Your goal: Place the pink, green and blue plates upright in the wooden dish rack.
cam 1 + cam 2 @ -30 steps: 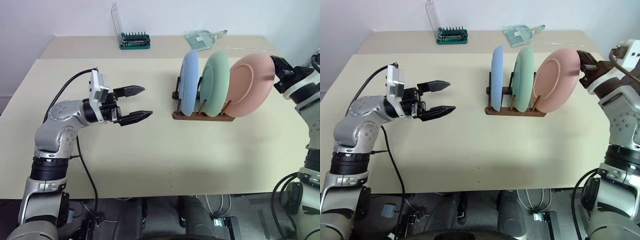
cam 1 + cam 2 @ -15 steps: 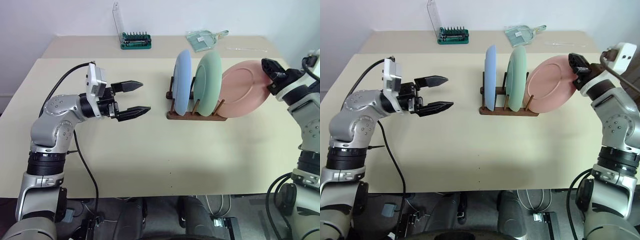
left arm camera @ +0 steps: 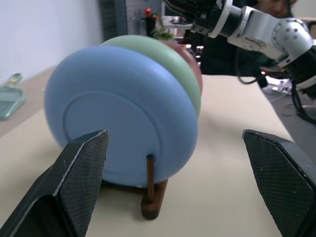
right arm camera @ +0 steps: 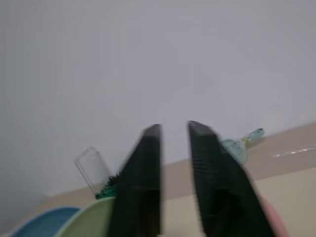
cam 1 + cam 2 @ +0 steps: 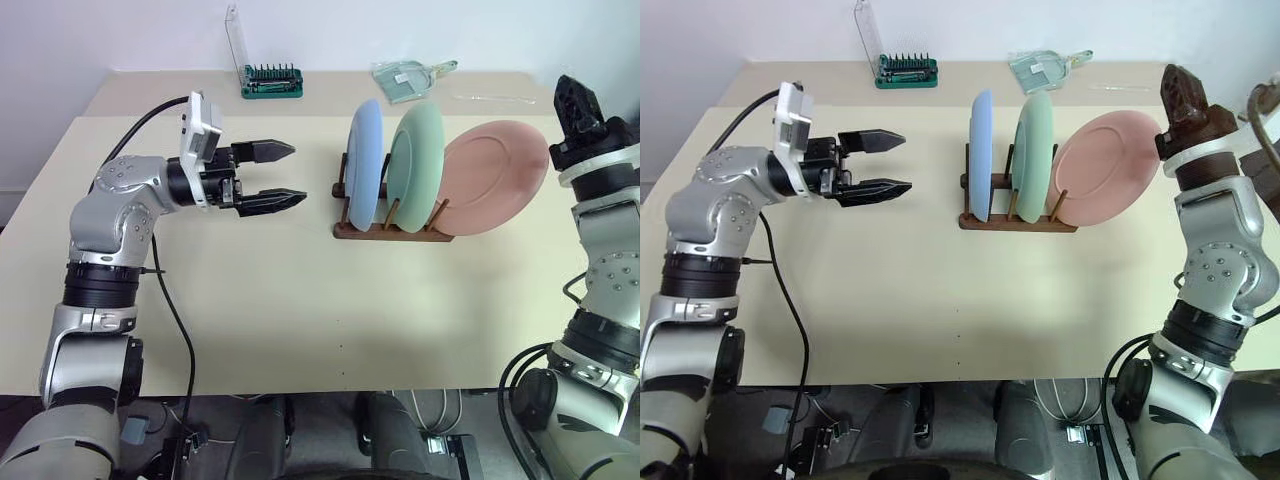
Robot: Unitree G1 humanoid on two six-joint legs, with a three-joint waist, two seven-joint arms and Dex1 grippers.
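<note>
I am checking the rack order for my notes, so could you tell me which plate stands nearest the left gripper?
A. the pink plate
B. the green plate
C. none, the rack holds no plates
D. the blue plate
D: in the wooden dish rack the blue plate stands at the end facing the open left gripper, with the green plate behind it and the pink plate at the far end.

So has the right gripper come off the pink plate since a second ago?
Yes. The right gripper has let go and lifted up and away from the pink plate, which now leans in the wooden dish rack on its own.
</note>
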